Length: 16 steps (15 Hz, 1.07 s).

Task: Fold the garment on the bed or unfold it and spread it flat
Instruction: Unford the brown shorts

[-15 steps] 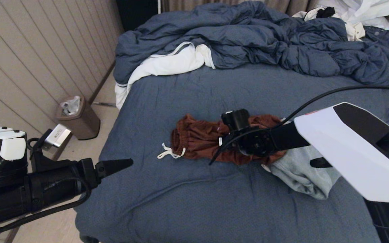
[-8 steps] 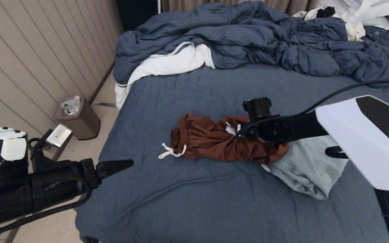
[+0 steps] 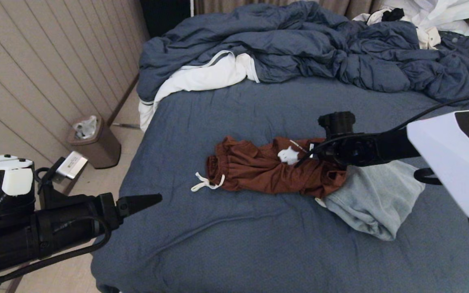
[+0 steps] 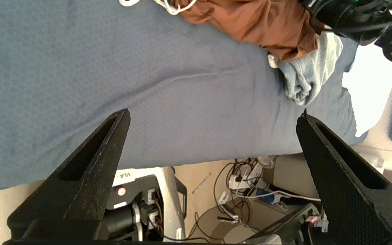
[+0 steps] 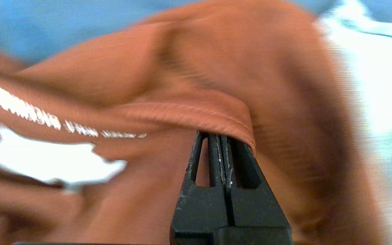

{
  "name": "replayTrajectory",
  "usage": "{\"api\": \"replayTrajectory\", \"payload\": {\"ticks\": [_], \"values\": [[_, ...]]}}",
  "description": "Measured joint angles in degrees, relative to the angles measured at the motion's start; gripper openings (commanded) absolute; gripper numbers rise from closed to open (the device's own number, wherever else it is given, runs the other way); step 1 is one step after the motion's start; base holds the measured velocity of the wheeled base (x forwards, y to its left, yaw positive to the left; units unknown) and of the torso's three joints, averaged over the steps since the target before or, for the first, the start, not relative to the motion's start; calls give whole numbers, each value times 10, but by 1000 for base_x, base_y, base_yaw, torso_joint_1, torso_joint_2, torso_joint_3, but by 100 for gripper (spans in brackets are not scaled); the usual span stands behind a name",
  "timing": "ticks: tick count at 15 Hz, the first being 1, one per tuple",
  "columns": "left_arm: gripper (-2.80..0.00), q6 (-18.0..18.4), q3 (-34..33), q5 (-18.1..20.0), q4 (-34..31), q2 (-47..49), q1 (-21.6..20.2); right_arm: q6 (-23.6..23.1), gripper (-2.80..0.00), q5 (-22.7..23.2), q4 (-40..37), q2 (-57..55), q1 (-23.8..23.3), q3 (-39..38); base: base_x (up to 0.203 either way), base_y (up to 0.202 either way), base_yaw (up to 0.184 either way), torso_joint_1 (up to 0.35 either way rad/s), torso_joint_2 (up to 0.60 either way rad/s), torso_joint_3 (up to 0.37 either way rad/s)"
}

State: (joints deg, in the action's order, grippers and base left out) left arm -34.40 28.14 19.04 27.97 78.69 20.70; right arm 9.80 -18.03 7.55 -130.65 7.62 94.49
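head view, the shorts: rust-brown shorts (image 3: 273, 171) are bunched in a long roll mid-bed (image 3: 234, 244), white drawstring poking out the end toward the wall, a white print patch showing on top.
head view, neighbour: one end of the shorts lies on a pale grey-blue garment (image 3: 371, 201), touching it.
head view, my right pincer: right gripper (image 3: 305, 156) is low over the shorts, right beside the white patch, at the grey-garment end.
head view, my left pincer: left gripper (image 3: 145, 200) is parked off the shorts' drawstring side, well apart, near the bed's edge.
left wrist view: my left fingers (image 4: 94, 160) stand wide apart with nothing between them; the shorts (image 4: 250, 20) are far off across the sheet.
right wrist view: my right fingers (image 5: 223, 153) are pinched together on a hem fold of the shorts (image 5: 189, 68). Looks like one thin edge only, I reckon.
how I'd do it: draw the hem away from the drawstring end slow and low, so the roll opens instead of the whole bundle sliding.
watch out: thin bite could slip; grey garment may drag along.
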Motion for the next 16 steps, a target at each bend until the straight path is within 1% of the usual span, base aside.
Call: {"api": "replayTrajectory", "payload": {"ticks": [5, 7, 10, 13, 16], "values": [[0, 0, -1, 0, 0, 0, 6, -4, -280, 33, 2, 13, -97, -25, 0, 0, 0, 0, 0, 0], [0, 0, -1, 0, 0, 2, 6, -6, -280, 48, 4, 32, -123, -51, 0, 0, 0, 0, 0, 0], [0, 0, -1, -1, 4, 9, 7, -4, -280, 67, 5, 63, -133, -91, 0, 0, 0, 0, 0, 0], [0, 0, -3, -2, 11, 12, 7, 3, -280, 71, 6, 87, -122, -109, 0, 0, 0, 0, 0, 0], [0, 1, -2, -2, 10, 13, 7, 21, -280, 96, 5, 123, -113, -116, 0, 0, 0, 0, 0, 0]]}}
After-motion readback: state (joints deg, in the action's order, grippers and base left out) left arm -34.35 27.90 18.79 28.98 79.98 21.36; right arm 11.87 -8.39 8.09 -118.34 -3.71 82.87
